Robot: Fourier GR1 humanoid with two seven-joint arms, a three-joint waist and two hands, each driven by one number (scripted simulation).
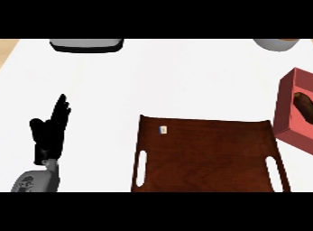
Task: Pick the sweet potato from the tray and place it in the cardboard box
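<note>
A dark brown tray [205, 155] lies at the lower middle of the white counter, with slot handles on its left and right sides and a small label near its top left corner. Its inside is bare. The brown sweet potato [307, 108] lies inside the reddish cardboard box [285, 108] at the right edge. My left hand [50, 131] rests at the lower left, fingers straight and pointing up, well apart from the tray. No right hand shows in the head view.
A grey and black flat object [87, 44] sits at the counter's far edge, left of centre. A grey bowl-like object [276, 43] is at the far right corner. Wood floor shows beyond the counter's left edge.
</note>
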